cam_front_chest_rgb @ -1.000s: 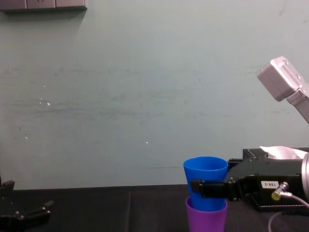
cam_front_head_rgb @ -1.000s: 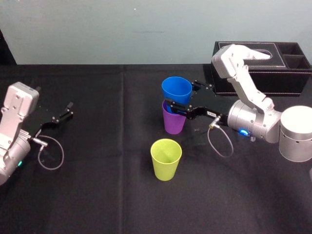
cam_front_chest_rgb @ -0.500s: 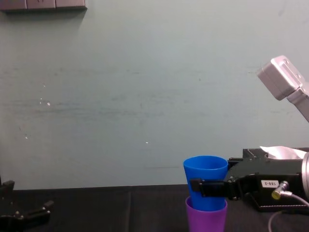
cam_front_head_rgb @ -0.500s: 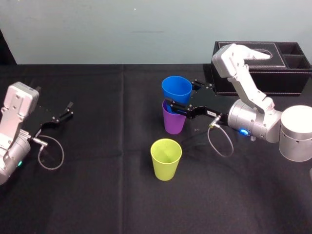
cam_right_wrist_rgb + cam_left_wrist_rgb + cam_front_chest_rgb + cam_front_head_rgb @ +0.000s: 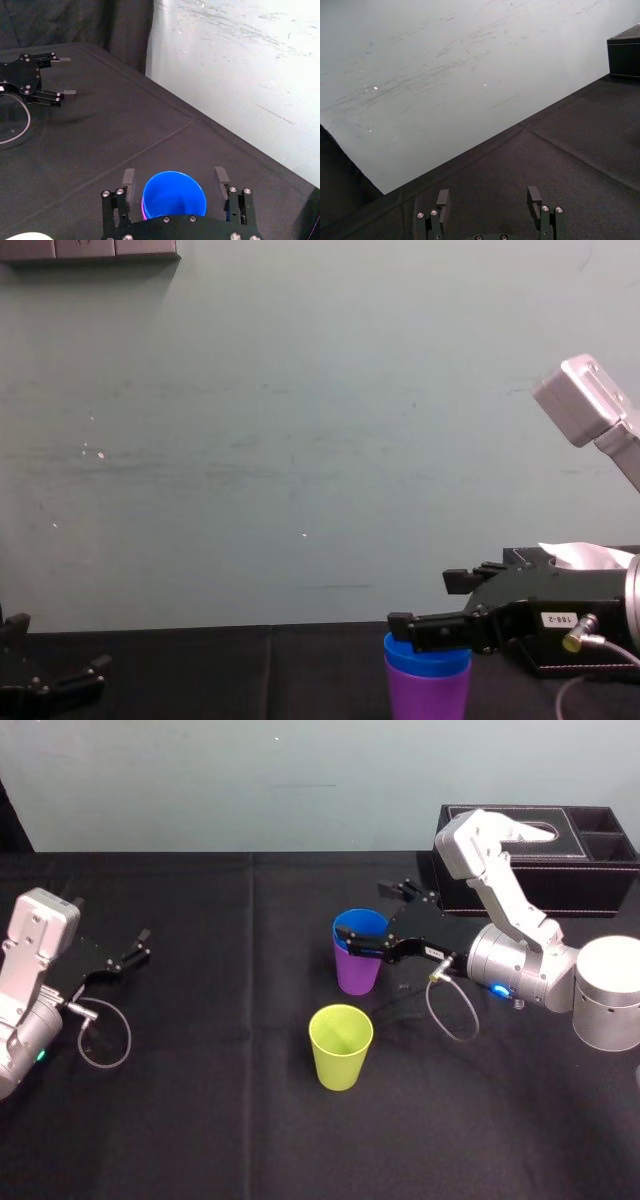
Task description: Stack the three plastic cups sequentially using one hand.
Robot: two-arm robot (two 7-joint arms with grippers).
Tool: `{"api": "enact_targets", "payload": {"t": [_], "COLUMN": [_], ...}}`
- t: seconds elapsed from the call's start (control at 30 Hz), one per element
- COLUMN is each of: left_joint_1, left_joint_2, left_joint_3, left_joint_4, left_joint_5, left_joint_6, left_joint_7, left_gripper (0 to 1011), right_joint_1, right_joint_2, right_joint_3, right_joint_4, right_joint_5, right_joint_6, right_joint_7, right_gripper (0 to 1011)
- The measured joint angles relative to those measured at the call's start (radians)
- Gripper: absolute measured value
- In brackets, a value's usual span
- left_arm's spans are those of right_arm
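The blue cup [image 5: 358, 924] sits nested inside the purple cup [image 5: 357, 972] at the table's middle, with just its rim showing above the purple one [image 5: 428, 690]. My right gripper [image 5: 362, 910] is open around the blue rim [image 5: 174, 195]. Its fingers [image 5: 128, 180] stand clear on both sides, touching nothing. The yellow-green cup [image 5: 340, 1045] stands upright alone, nearer to me and slightly left of the stack. My left gripper [image 5: 128, 958] rests open and empty at the far left of the table [image 5: 488, 197].
A black tissue box [image 5: 560, 860] stands at the back right, behind my right arm. Cable loops lie beside each wrist [image 5: 105, 1040]. Black cloth [image 5: 220, 1120] covers the table, with free room between the cups and the left arm.
My right gripper has opened, and the blue cup has dropped from above the purple cup down into it. The left arm and the yellow-green cup have not moved.
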Motion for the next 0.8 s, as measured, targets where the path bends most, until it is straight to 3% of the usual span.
{"api": "enact_targets", "payload": {"t": [0.63,0.8], "left_joint_1": [0.000,0.000], "left_joint_2": [0.000,0.000], "left_joint_3": [0.000,0.000], "left_joint_4": [0.000,0.000], "left_joint_5": [0.000,0.000], "left_joint_6": [0.000,0.000], "left_joint_7": [0.000,0.000], "left_gripper": [1012,1011], "right_joint_1": [-0.003,-0.039], "right_joint_2": [0.001,0.027], "right_joint_3": [0.002,0.022], "right_joint_4": [-0.002,-0.035], "right_joint_5": [0.000,0.007], "right_joint_6": [-0.001,-0.018], "right_joint_7": [-0.002,-0.003], "right_gripper": [1003,1003]}}
